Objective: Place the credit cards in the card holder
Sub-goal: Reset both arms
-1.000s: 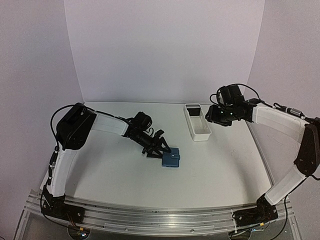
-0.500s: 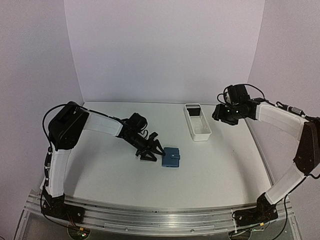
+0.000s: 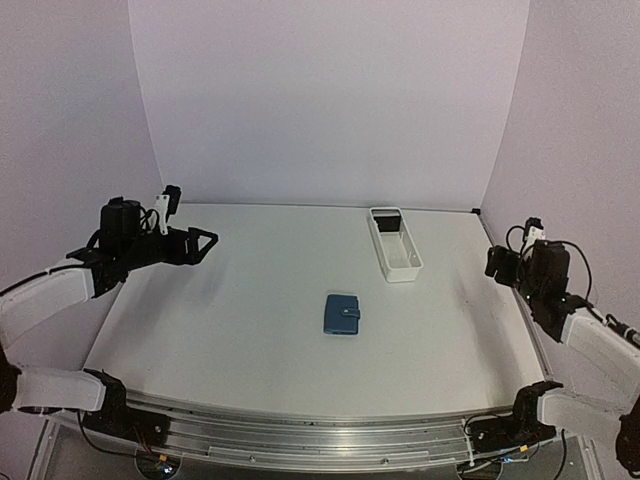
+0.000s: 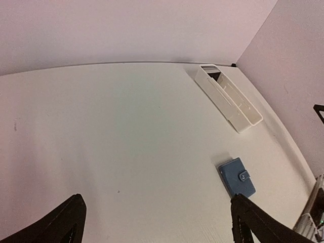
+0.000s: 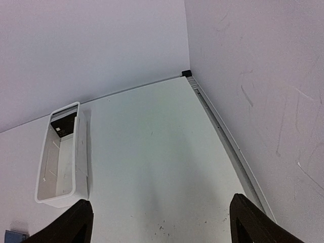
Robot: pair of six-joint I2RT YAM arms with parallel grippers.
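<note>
The blue card holder (image 3: 342,314) lies shut, snap tab fastened, on the white table in front of the middle; it also shows in the left wrist view (image 4: 237,177), and one corner shows in the right wrist view (image 5: 15,236). A dark card (image 5: 64,124) sits at the far end of the white tray (image 3: 395,245). No other card shows. My left gripper (image 3: 203,242) is open and empty, high at the far left, well away from the holder; its wrist view (image 4: 156,202) shows nothing between the fingers. My right gripper (image 3: 497,262) is open and empty at the right edge (image 5: 161,202).
The long white tray (image 4: 228,98) stands at the back right of the table (image 3: 250,300), also seen in the right wrist view (image 5: 76,152). Purple walls close in the back and both sides. A metal rail (image 3: 300,430) runs along the near edge.
The left gripper has drawn back from beside the card holder to the far left. The right gripper has drawn back from the tray to the right edge. The holder has stayed put.
</note>
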